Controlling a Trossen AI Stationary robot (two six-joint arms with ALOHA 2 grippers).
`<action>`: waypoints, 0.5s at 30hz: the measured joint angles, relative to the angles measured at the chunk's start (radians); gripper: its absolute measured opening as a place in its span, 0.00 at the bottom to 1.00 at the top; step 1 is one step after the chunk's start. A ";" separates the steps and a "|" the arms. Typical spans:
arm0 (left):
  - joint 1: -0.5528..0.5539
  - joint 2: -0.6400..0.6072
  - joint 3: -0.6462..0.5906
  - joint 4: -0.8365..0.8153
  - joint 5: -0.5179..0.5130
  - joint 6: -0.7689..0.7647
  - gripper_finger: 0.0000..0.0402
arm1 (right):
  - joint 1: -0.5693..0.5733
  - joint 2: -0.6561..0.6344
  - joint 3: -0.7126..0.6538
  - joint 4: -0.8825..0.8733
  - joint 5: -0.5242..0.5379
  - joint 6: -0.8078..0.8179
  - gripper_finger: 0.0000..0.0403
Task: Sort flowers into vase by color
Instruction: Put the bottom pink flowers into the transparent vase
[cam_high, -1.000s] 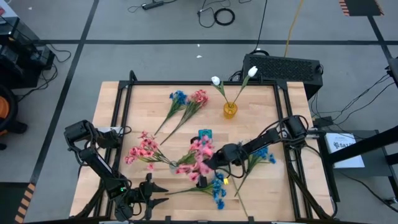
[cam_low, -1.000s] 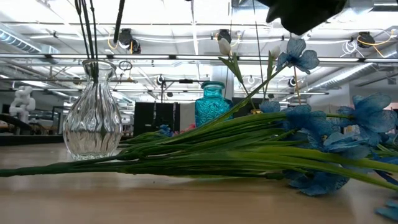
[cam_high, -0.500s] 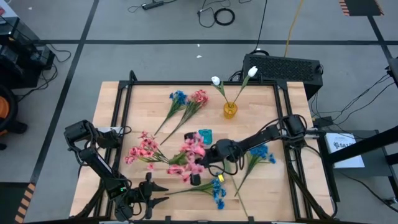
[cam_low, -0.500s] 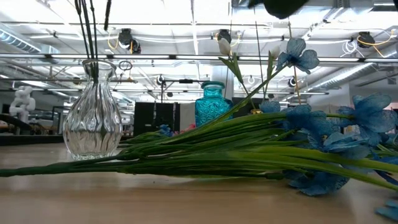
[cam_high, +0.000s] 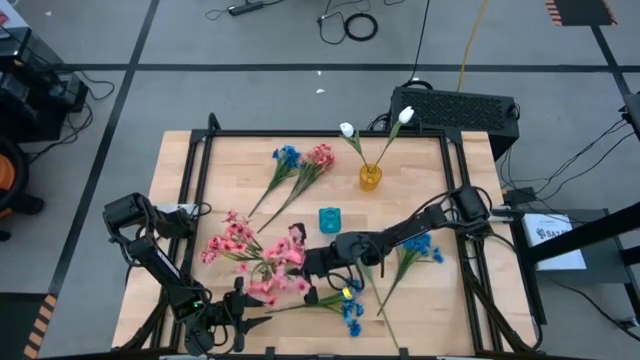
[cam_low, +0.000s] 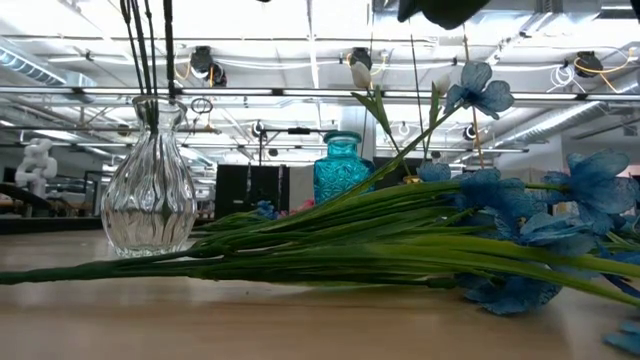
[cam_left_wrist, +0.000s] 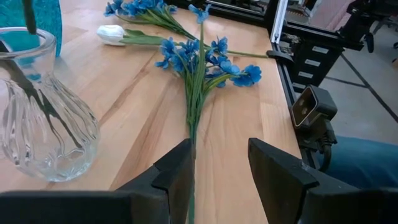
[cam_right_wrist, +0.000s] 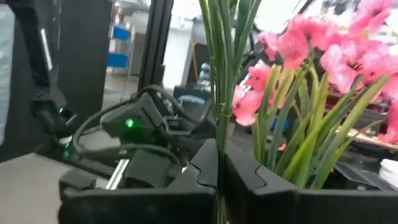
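My right gripper (cam_high: 314, 265) is shut on a pink spray (cam_high: 272, 262) over the middle of the table, near the front. Its blossoms (cam_right_wrist: 292, 50) fan out past the fingers. The clear glass vase (cam_low: 150, 190) stands under the blossoms, which hide it in the high view. It holds two other stems, and it also shows in the left wrist view (cam_left_wrist: 37, 124). My left gripper (cam_left_wrist: 217, 168) is open and empty at the near edge (cam_high: 245, 312). A blue spray (cam_left_wrist: 199, 59) lies flat on the table, its stem running in between the left fingers. My right gripper pinches the pink spray's green stem (cam_right_wrist: 219, 134) between its two fingers, below the blossoms. The spray is lifted off the table. Its thin stem (cam_low: 168, 60) drops straight down into the clear vase's mouth.
A teal vase (cam_high: 330, 220) stands mid-table. A yellow vase (cam_high: 370, 177) with two white buds stands at the far side. Pink and blue sprays (cam_high: 300, 160) lie at the far left, more pink (cam_high: 230, 243) stands in the clear vase at the left, blue (cam_high: 415, 250) lies under my right arm.
My right gripper has carried the pink spray toward the table's left and near edge. The spray's stem, slanted above the clear vase before, now stands upright in the vase's neck.
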 joint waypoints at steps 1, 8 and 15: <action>0.000 0.000 0.000 0.000 0.000 0.000 0.40 | 0.004 0.005 -0.004 0.014 0.014 -0.002 0.00; 0.000 0.000 0.000 -0.009 0.000 -0.001 0.40 | 0.007 0.025 -0.008 0.064 0.019 -0.016 0.00; 0.000 0.000 0.000 -0.018 -0.002 0.000 0.40 | 0.006 0.027 -0.008 0.066 0.007 -0.009 0.00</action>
